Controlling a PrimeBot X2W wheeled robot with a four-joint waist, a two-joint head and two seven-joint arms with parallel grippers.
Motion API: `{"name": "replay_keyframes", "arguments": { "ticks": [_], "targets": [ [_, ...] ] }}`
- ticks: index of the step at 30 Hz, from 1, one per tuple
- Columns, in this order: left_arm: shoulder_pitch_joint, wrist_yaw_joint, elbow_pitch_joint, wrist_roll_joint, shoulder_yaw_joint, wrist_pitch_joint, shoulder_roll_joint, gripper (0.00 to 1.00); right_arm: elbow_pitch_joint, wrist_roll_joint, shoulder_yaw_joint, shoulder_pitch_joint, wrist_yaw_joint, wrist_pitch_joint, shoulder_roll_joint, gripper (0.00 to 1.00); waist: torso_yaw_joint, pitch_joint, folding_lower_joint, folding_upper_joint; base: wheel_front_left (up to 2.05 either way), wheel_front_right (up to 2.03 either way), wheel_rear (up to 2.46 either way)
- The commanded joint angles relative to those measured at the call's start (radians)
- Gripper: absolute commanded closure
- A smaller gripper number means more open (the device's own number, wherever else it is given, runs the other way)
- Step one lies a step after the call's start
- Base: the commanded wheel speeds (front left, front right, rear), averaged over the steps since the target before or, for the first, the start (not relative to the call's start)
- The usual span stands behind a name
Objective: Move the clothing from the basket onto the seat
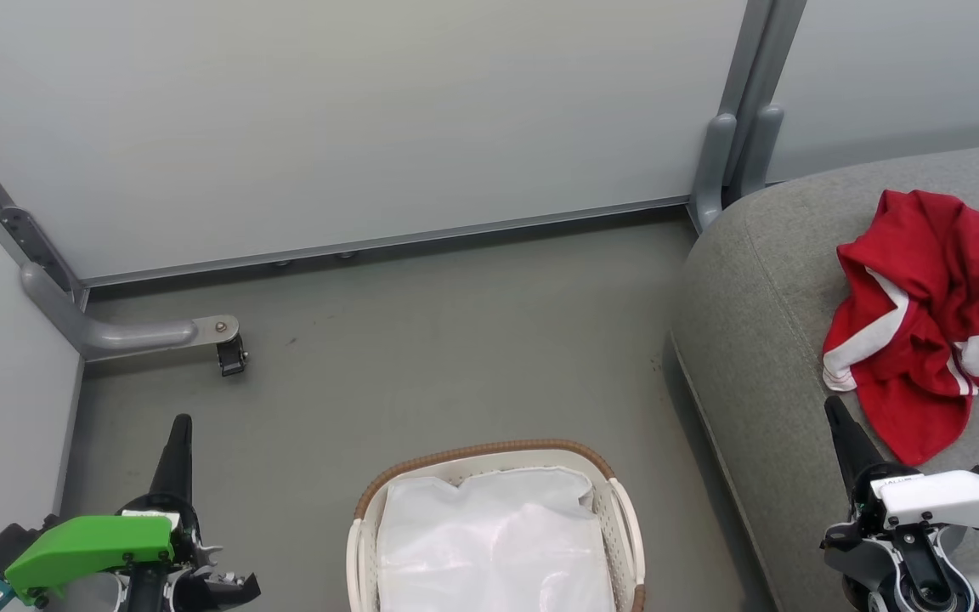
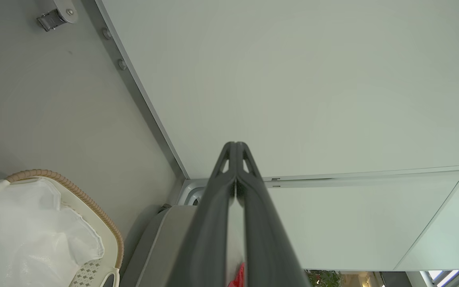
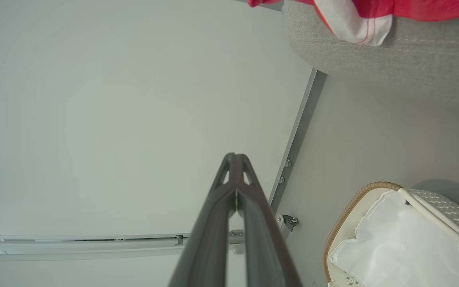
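Observation:
The white perforated basket [image 1: 617, 510] with its brown woven rim stands on the floor at the bottom centre; inside it I see just its white lining [image 1: 489, 544]. A crumpled red garment with white stripes [image 1: 923, 314] lies on the grey woven seat [image 1: 753, 323] at the right. My left gripper [image 1: 181, 422] is shut and empty at the lower left, over the floor left of the basket. My right gripper [image 1: 832, 404] is shut and empty at the lower right, over the seat just below the garment. The wrist views show the basket [image 2: 74, 191] [image 3: 353, 199] and closed fingertips [image 2: 235, 145] [image 3: 235, 156].
Pale partition walls [image 1: 370, 110] close off the back and left. A grey wall foot with a small caster [image 1: 230, 355] juts onto the floor at the left. Grey floor [image 1: 455, 340] lies between wall, basket and seat.

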Motion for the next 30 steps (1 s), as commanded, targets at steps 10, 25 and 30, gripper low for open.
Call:
{"name": "replay_keyframes", "arguments": {
  "ticks": [10,25,30],
  "targets": [
    [-0.028,-0.009,-0.013,-0.083,0.013,0.022,0.007,1.00,-0.016,0.088,-0.010,-0.013,0.000,0.024,-0.007,1.00,-0.003,-0.002,0.0000,0.0000,0.00,0.00,0.00],
    [-0.035,-0.013,-0.017,-0.143,0.019,0.039,0.007,1.00,-0.024,0.153,-0.016,-0.014,0.000,0.041,-0.007,1.00,-0.006,-0.003,0.0000,0.0000,0.00,0.00,0.00],
    [-0.035,-0.013,-0.017,-0.143,0.019,0.039,0.007,1.00,-0.024,0.154,-0.016,-0.014,0.000,0.041,-0.007,1.00,-0.006,-0.003,0.0000,0.0000,0.00,0.00,0.00]
  ]
}}
